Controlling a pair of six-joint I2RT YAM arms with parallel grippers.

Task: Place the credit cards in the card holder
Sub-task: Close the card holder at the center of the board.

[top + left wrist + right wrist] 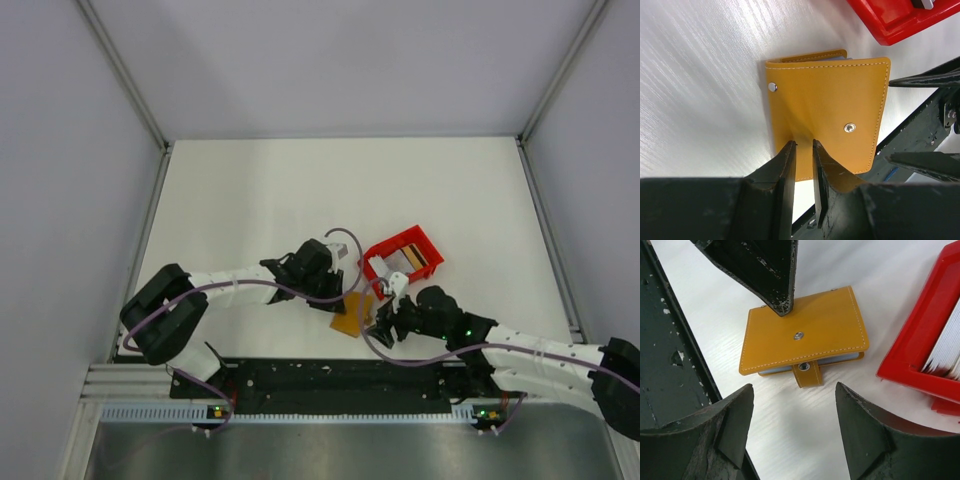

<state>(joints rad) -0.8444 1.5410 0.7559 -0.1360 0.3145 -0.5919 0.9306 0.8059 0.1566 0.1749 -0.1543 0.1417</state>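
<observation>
We find the card holder lying shut on the desk at lower centre of the overhead view, just beside the red tray, its strap undone. The left gripper has its jaws nearly together with nothing between them, tips bearing on the cover near one edge. We judge this pins it against sliding. The right gripper hovers before the strap, jaws spread wide and empty, seemingly ready to lift the flap.

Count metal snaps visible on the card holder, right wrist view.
2. One snap sits mid-cover on the card holder; the other snap is on its strap tab at the edge nearest that camera. Any underneath may be hidden.
</observation>
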